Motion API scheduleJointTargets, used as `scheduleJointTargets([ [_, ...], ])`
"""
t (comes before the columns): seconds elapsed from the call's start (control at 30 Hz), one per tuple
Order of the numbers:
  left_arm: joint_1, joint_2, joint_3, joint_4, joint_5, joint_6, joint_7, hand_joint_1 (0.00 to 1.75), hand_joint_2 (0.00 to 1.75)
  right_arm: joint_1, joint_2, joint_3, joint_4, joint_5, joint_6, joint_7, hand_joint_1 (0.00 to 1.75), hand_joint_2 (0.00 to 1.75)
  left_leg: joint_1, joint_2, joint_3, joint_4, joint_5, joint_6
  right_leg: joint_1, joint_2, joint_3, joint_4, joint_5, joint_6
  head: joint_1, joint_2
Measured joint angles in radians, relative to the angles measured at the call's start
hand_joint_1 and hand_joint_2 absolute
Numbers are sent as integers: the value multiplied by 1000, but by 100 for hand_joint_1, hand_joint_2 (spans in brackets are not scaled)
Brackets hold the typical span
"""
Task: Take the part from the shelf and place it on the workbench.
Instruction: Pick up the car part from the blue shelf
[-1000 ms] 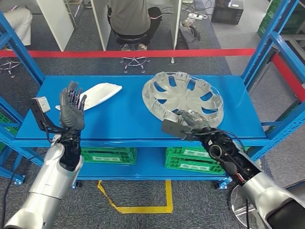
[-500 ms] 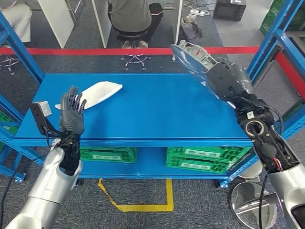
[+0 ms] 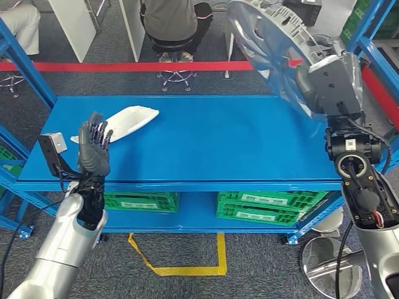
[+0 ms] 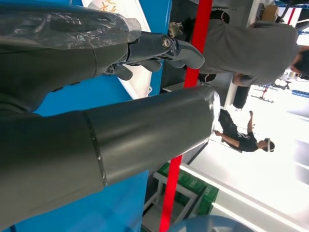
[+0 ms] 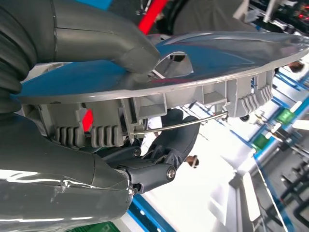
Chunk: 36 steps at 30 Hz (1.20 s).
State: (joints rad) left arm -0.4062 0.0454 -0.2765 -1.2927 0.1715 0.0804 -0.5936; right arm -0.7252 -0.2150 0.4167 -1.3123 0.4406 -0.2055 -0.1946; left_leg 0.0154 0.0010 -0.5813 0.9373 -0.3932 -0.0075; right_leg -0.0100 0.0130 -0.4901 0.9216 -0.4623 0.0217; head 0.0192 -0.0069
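High above the blue shelf [image 3: 188, 146], the right hand [image 3: 329, 78] grips a silver hubcap [image 3: 268, 43] by its rim, tilted on edge; a thin pinch could let it slip or clip the shelf post [image 3: 365, 37]. The left hand [image 3: 94, 146] hovers at the shelf's front, empty, fingers spread.

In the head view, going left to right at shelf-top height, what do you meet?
Left hand → white part → bare shelf → silver wheel cover, held up by the right hand.
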Motion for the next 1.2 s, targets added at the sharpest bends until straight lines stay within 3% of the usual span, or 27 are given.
scheduleJointTargets([
  [0.53,15,8,2,-32,-6,22,17,0,0,82,-1,-24,-81,19,-81,-84,175,175,0,-1,-1,0,0,0,0,-1,0,0,0,0,0,0],
  [0.67,18,15,2,-47,-8,33,26,0,175,93,1,-19,-90,27,-83,-92,175,175,0,-1,-1,0,0,0,0,-1,0,0,0,0,-1,0],
  [0.83,24,22,2,-66,-13,48,36,0,175,96,2,-18,-96,26,-82,-104,175,175,0,-2,-1,0,0,0,0,-2,0,1,0,0,0,0],
  [0.97,29,25,2,-76,-18,50,40,0,0,97,2,-19,-102,24,-84,-105,175,175,0,-2,-1,0,0,0,0,-2,0,0,0,0,0,0],
  [1.13,29,25,2,-77,-19,43,40,0,0,105,2,-20,-114,23,-89,-95,175,175,0,-2,-2,0,0,0,0,-2,-1,0,0,0,0,0],
  [1.2,29,25,2,-77,-20,42,40,0,87,112,2,-20,-117,23,-89,-92,175,175,0,-2,-2,0,0,0,0,-2,-1,0,0,0,1,0],
])
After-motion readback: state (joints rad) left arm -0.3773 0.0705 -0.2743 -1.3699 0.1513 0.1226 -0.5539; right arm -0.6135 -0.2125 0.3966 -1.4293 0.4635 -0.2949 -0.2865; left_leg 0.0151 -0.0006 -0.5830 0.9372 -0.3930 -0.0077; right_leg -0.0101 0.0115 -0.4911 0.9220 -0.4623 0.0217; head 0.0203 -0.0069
